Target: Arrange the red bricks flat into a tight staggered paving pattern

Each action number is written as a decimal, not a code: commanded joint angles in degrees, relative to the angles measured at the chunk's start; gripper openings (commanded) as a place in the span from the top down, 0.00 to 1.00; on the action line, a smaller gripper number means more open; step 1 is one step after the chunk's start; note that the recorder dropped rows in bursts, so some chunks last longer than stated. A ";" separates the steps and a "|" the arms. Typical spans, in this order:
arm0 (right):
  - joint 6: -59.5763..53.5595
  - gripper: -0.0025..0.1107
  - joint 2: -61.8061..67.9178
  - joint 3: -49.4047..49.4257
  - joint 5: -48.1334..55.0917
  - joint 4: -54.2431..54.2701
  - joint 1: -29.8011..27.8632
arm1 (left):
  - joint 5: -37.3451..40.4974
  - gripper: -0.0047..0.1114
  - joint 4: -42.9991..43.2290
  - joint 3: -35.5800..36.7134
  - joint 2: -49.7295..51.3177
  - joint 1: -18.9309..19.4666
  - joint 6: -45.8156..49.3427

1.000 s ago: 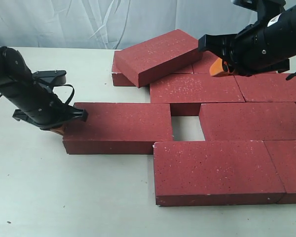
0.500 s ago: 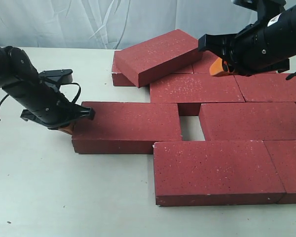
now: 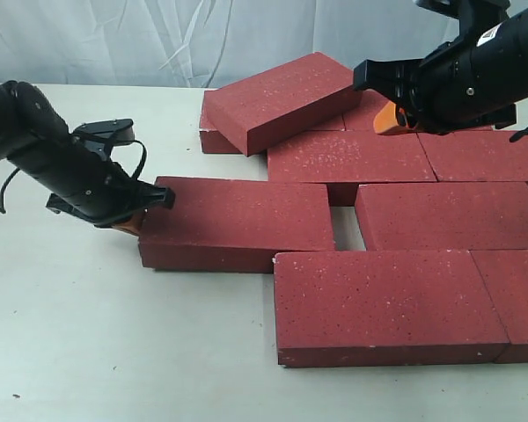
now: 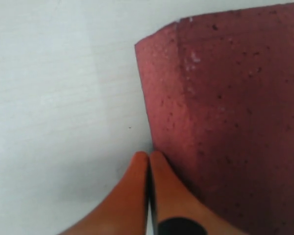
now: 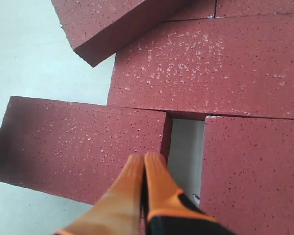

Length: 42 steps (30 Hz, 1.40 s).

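Across the pale table lie the red bricks, flat dark red slabs with rough tops flecked with small pale speckles and darker side faces. They fill the middle and right of the exterior view in staggered rows. The front brick sits nearest the camera, touching another that the right edge of the view cuts off. Behind it, the left middle brick and the right middle brick lie end to end with a narrow gap of bare table between them. Further back more bricks lie flat and close together, and a tilted brick rests askew on top of them, one end raised. The left gripper is low at the table, its orange fingers pressed together with nothing between them and their tips against the outer end face of the left middle brick. The right gripper hangs above the back rows, clear of the bricks, its orange fingers likewise pressed together and empty. A small white label shows on the black right arm, but its writing is too small to read.
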 commanded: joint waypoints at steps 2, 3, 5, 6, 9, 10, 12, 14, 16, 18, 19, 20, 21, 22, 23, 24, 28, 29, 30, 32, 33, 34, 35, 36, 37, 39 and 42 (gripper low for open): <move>-1.31 0.98 -0.48 0.14 -0.60 0.03 -0.31 | -0.05 0.96 2.01 -0.36 -0.08 0.73 -1.67; -1.31 0.98 -0.48 0.14 -0.60 0.03 -0.31 | -0.05 0.96 3.30 -0.36 -0.08 1.44 -2.82; -1.31 0.98 -0.48 0.14 -0.60 0.03 -0.31 | -0.05 0.96 4.77 -0.36 -0.19 2.98 -3.84; -1.31 0.98 -0.48 0.14 -0.60 0.03 -0.31 | 0.00 0.96 5.03 -0.36 -0.19 3.89 -4.27; -1.31 0.98 -0.48 0.14 -0.60 -0.08 -0.31 | 0.14 0.96 4.95 -0.36 -0.19 5.79 -4.42; -1.31 0.98 -0.48 0.14 -0.72 -0.22 -0.31 | 0.14 0.96 4.39 -0.36 -0.19 6.06 -4.42; -1.31 0.98 -0.37 0.14 -0.72 -0.22 -0.31 | 0.25 0.96 2.55 -0.36 -0.19 5.94 -4.42; -1.31 0.98 -0.16 0.14 -0.84 -0.22 -0.31 | 0.25 0.96 0.18 -0.36 -0.19 4.82 -3.85; -1.31 0.98 -0.01 0.14 -0.84 -0.22 -0.31 | 0.25 0.96 -0.16 -0.36 -0.19 3.12 -2.92; -1.31 0.98 0.09 0.14 -0.84 -0.22 -0.31 | 0.13 0.96 -0.68 -0.36 -0.19 1.44 -2.92; -1.31 0.98 0.09 0.14 -0.84 -0.22 -0.31 | 0.13 0.96 -1.37 -0.36 -0.19 0.56 -2.92; -1.31 0.98 0.09 0.14 -0.84 -0.22 -0.31 | 0.13 0.96 -2.18 -0.36 -0.19 -0.33 -2.82; -1.31 0.98 0.09 0.14 -0.84 -0.22 -0.31 | 0.13 0.96 -2.86 -0.36 -0.19 -0.99 -2.78; -1.31 0.98 0.09 0.14 -0.84 -0.22 -0.31 | 0.13 0.96 -3.29 -0.36 -0.19 -1.84 -2.23; -1.31 0.98 0.09 0.14 -0.84 -0.22 -0.31 | 0.13 0.96 -3.71 -0.36 -0.19 -2.63 -1.81; -1.31 0.98 0.09 0.14 -0.84 -0.22 -0.31 | 0.13 0.96 -4.26 -0.36 -0.19 -3.28 -1.52; -1.31 0.98 0.09 0.14 -0.84 -0.22 -0.31 | 0.05 0.96 -6.68 -0.36 -0.19 -4.24 1.06; -1.31 0.98 0.09 0.14 -0.84 -0.22 -0.31 | 0.05 0.96 -6.68 -0.36 -0.19 -4.24 1.16; -1.31 0.98 0.09 0.14 -0.84 -0.22 -0.31 | 0.00 0.96 -6.57 -0.36 -0.19 -4.13 1.51; -1.31 0.98 0.09 0.14 -0.84 -0.22 -0.31 | -0.33 0.96 -5.71 -0.36 -0.19 -3.39 1.98; -1.31 0.98 0.09 0.14 -0.84 -0.22 -0.31 | -0.42 0.96 -5.01 -0.36 -0.19 -2.88 1.98; -1.31 0.98 0.09 0.14 -0.74 -0.22 -0.31 | -0.42 0.96 -4.19 -0.36 -0.19 -2.27 1.98; -1.31 0.98 0.09 0.14 -0.74 -0.22 -0.31 | -0.42 0.96 -3.47 -0.36 -0.19 -1.61 1.98; -1.31 0.98 0.09 0.14 -0.74 -0.22 -0.31 | -0.42 0.96 -2.67 -0.36 -0.19 -0.89 1.98; -1.31 0.98 0.09 0.14 -0.74 -0.22 -0.31 | -0.42 0.96 -1.94 -0.36 -0.19 -0.26 1.78; -1.31 0.98 0.09 0.14 -0.74 -0.22 -0.31 | -0.27 0.96 -1.09 -0.36 -0.19 1.21 0.61; -1.31 0.98 0.09 0.14 -0.74 -0.22 -0.31 | -0.04 0.96 -0.97 -0.36 -0.19 2.07 0.19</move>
